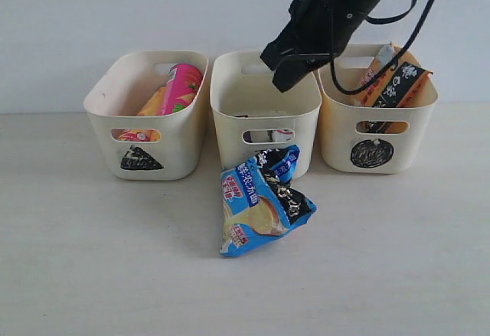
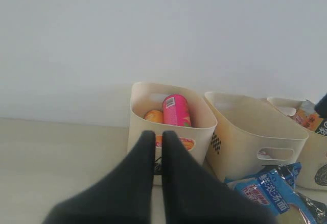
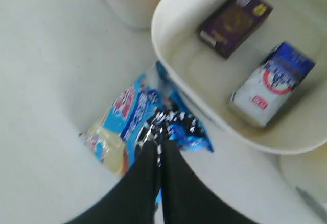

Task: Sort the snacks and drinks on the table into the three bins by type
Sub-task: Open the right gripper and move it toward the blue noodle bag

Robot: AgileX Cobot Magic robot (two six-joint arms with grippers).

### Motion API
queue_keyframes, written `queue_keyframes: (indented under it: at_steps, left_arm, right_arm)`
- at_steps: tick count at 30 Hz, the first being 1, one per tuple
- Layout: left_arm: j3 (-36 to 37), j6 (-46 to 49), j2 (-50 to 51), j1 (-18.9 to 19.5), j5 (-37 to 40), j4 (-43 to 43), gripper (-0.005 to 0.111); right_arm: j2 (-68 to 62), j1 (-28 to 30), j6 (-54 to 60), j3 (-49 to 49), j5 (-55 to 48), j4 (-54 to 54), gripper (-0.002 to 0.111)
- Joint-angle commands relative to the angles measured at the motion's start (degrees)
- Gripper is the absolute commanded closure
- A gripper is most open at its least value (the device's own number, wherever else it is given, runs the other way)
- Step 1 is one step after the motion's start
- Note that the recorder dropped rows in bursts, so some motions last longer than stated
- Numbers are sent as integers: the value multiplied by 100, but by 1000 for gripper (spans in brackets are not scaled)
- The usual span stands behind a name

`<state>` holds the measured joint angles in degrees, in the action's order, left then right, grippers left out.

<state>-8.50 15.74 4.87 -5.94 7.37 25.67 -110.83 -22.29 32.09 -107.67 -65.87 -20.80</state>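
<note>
A blue crinkly bag (image 1: 264,198) lies on the table (image 1: 92,259) against the front of the middle bin (image 1: 264,106). My right gripper (image 1: 283,79) hangs shut and empty above that bin's rim. In the right wrist view its fingertips (image 3: 160,145) line up over the blue bag (image 3: 127,117) far below. A dark purple carton (image 3: 235,22) and a white-blue carton (image 3: 271,81) lie inside that bin. The triangle bin (image 1: 115,99) holds a pink cylinder (image 1: 182,87) and a yellow cylinder (image 1: 153,102). My left gripper (image 2: 158,134) is shut on nothing, facing the triangle bin.
The circle bin (image 1: 417,122) on the right holds an orange-black bag (image 1: 398,83). The right arm's black cables loop above it. A pale wall stands right behind the three bins. Bare tabletop stretches in front of and to both sides of the blue bag.
</note>
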Motion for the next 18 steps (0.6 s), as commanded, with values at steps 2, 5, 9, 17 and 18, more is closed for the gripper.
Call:
queue_keyframes:
  at_steps: [2, 5, 9, 17, 18]
  left_arm:
    - [34, 9, -34, 17, 23, -8, 102]
    - [34, 9, -34, 17, 23, -8, 102]
    - [34, 9, -34, 17, 23, -8, 102]
    - [34, 9, -34, 17, 23, -8, 102]
    - [34, 9, -34, 17, 23, -8, 102]
  right_arm:
    - [489, 0, -306, 547, -410, 93, 108]
    - [826, 0, -306, 1176, -410, 123, 108]
    - [1307, 0, -282, 2032, -410, 176, 108]
    - [2194, 11, -337, 3630, 825, 176, 108]
    - [2270, 51, -413, 3774, 1070, 176, 108]
